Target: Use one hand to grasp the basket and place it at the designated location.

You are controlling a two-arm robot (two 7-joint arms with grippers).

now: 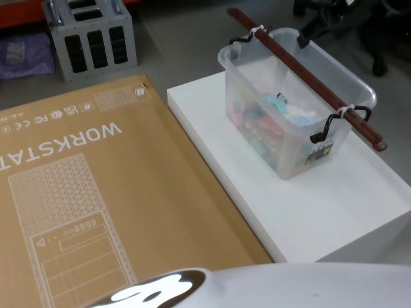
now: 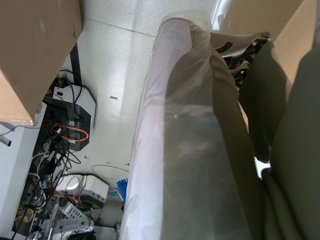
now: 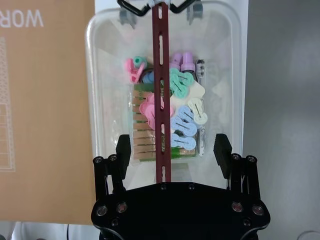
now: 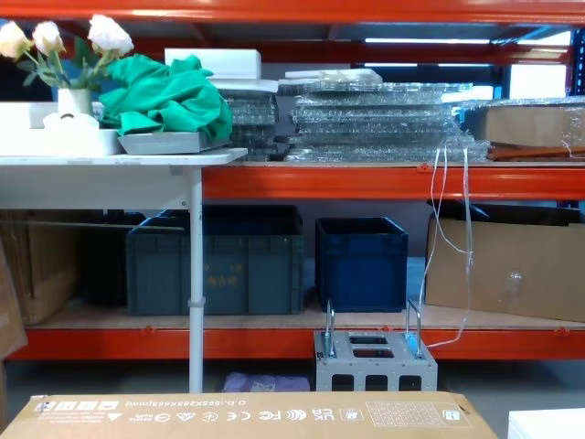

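Basket (image 1: 292, 122), translucent, stands on the white desk (image 1: 334, 199), just beside the long cardboard box (image 1: 96, 192) on its left. A dark red bar (image 1: 305, 70) runs lengthwise across the rim, tied to the black handles (image 1: 324, 128) at both ends; coloured clothes pegs (image 3: 182, 115) lie inside. I see my right end effector (image 3: 172, 150) above the basket's near end, fingers spread wide, one on either side of the bar, gripping nothing. Of my left end effector's fingers I cannot tell the state.

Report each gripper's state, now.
Left gripper: cannot be told.
Right gripper: open, holding nothing, above the basket, its fingers either side of the handle bar.
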